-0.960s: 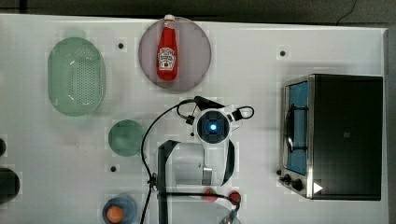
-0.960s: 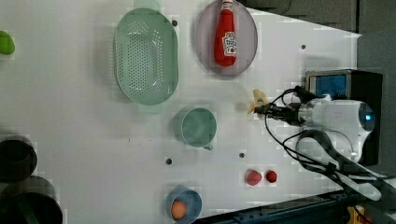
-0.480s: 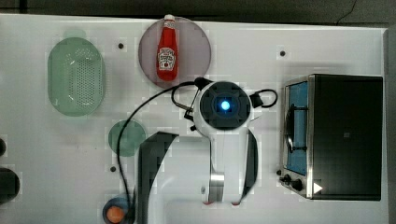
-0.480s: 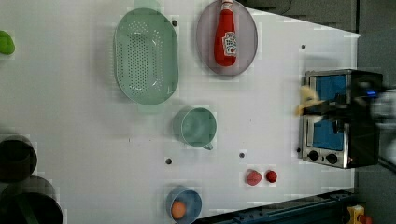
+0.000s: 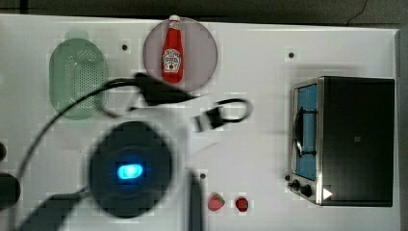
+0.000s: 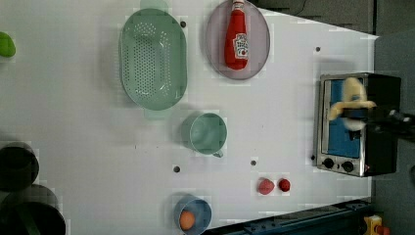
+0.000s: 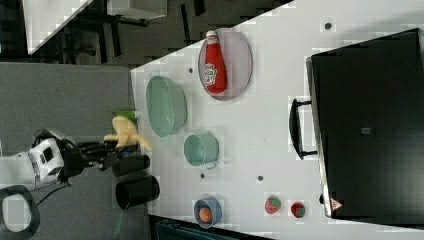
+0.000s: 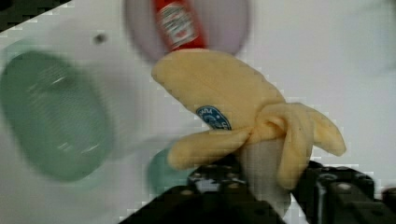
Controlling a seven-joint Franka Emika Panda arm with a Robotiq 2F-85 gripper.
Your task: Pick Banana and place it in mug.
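The pale yellow, partly peeled toy banana (image 8: 233, 107) is clamped in the black gripper (image 8: 261, 182), jaws closed on its lower end, peel flaps hanging over the fingers. The banana is carried in the air, clear of the white table (image 6: 88, 127).

Left view: banana (image 6: 351, 98) and gripper (image 6: 364, 115) are seen in front of the silver toaster oven with blue glass door (image 6: 357, 122), at about 3 o'clock from the small teal-green mug (image 6: 205, 133), well apart from it. Right view: banana (image 7: 126, 132) and gripper (image 7: 102, 150) are seen off the table edge, at 9 o'clock from the mug (image 7: 200, 149).

The mug stands upright, just beside the pale green perforated oval colander (image 6: 152, 58), at 5 o'clock from it in the left view. A red ketchup bottle (image 6: 237, 35) is laid on a grey round plate (image 6: 215, 49). Two red strawberries (image 6: 265, 186) are placed at 4 o'clock from the mug. A small blue cup (image 6: 193, 215) holding an orange ball is seen at 6 o'clock from the mug.

Top view: the arm's blurred dark body with a blue light (image 5: 130, 171) is seen over the table at 7 o'clock from the plate (image 5: 204, 53).
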